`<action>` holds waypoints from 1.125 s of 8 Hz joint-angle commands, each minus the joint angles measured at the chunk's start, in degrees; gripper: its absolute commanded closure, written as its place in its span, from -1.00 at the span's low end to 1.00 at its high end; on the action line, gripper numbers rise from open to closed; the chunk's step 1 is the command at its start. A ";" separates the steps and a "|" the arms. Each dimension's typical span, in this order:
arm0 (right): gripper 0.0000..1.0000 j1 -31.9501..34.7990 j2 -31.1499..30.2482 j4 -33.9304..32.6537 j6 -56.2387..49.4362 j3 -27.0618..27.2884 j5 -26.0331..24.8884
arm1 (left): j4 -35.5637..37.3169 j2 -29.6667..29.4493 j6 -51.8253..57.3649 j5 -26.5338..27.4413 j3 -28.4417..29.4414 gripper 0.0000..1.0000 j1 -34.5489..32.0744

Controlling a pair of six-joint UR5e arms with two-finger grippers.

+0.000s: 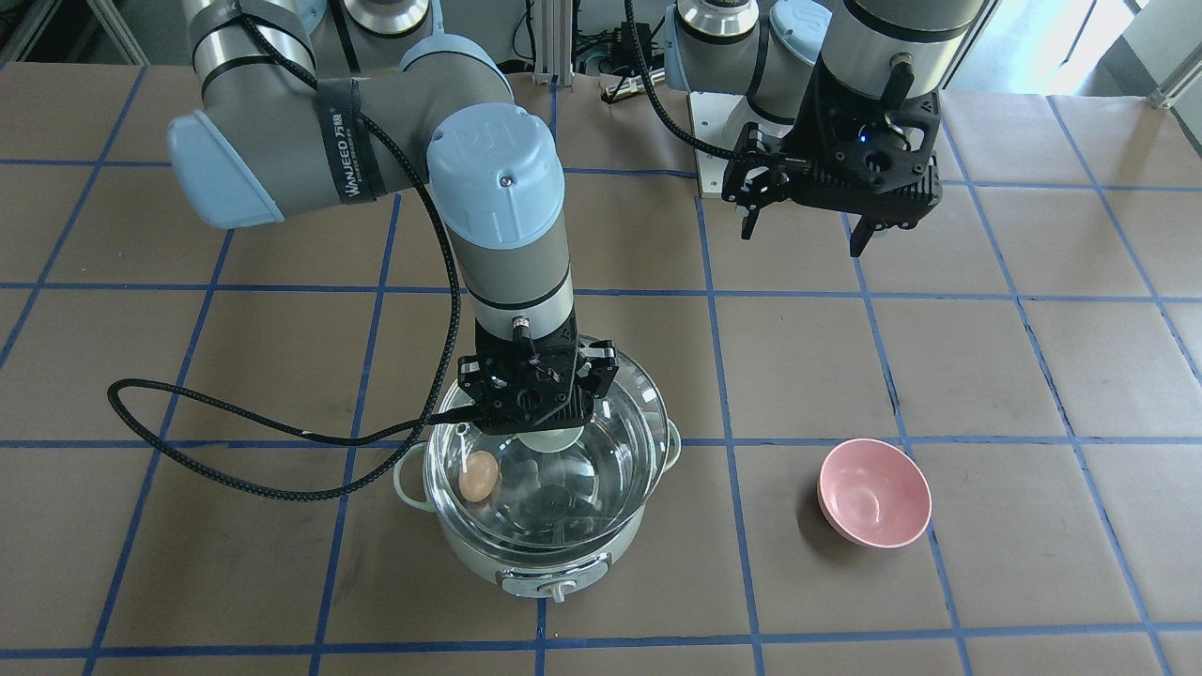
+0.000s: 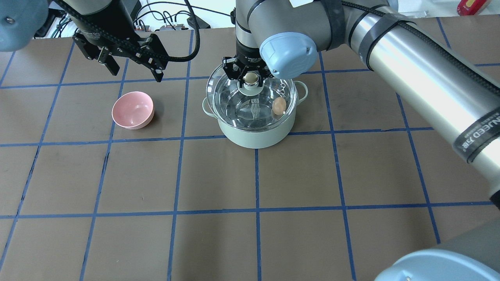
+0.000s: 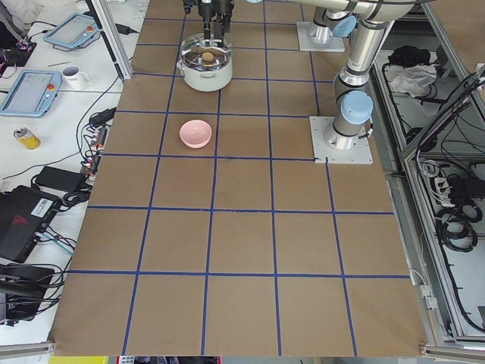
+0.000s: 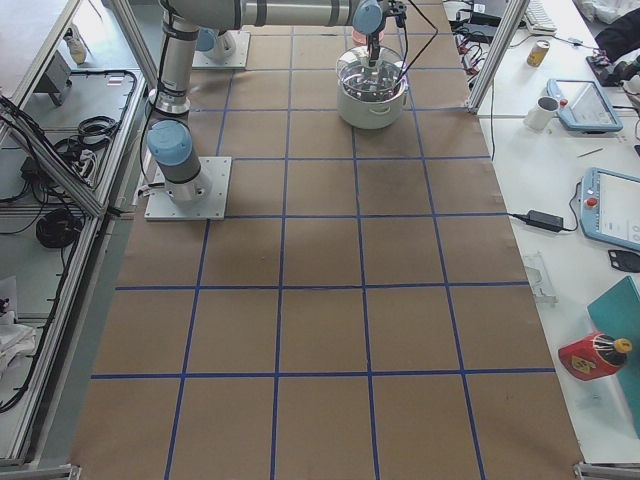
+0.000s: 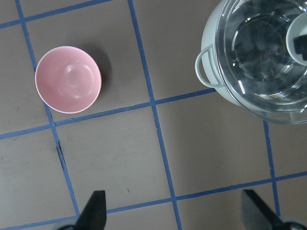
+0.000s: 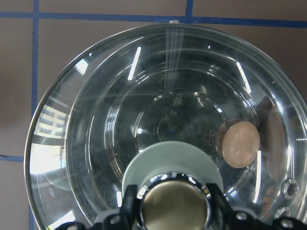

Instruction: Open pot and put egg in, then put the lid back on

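The mint-green pot stands mid-table, with its knob panel facing away from me. The tan egg lies inside on the steel floor and shows through the glass in the right wrist view. My right gripper is shut on the lid's gold-beige knob. It holds the clear glass lid over the pot, offset toward my base. I cannot tell whether the lid touches the rim. My left gripper is open and empty, high above the table beyond the pink bowl.
A small pink bowl sits on the table left of the pot, also in the left wrist view. A black cable loops from the right wrist down beside the pot. Brown paper with blue tape lines covers the table.
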 commanded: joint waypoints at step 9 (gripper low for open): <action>1.00 0.33 2.21 0.04 -0.82 0.81 -2.02 | 2.72 0.16 -0.07 -1.52 -0.76 -1.00 -0.19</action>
